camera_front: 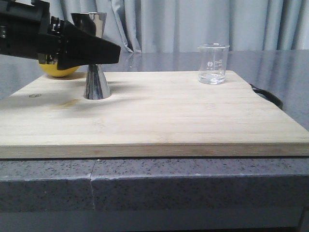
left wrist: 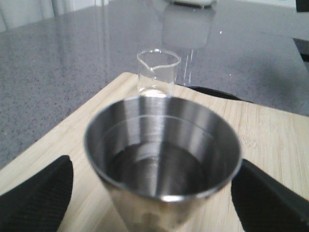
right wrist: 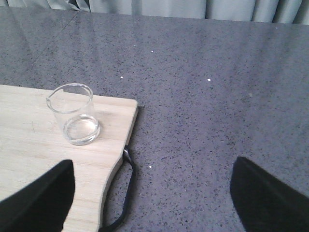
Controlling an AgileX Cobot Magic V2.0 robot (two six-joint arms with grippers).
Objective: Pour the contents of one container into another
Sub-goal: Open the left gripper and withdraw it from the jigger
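Left gripper [left wrist: 154,193] spread wide around jigger [camera_front: 95,58], seemingly about to grasp it; beaker [camera_front: 213,64] upright, well apart from jigger.

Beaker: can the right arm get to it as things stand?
Probably yes. The right gripper is open, and the beaker stands upright alone at the board's far right corner. The jigger and left gripper are well off to the left.

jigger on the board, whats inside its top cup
The left wrist view looks down into the jigger: bare steel walls with what may be a little clear liquid low down. The very bottom is dark, so I can't tell for sure.
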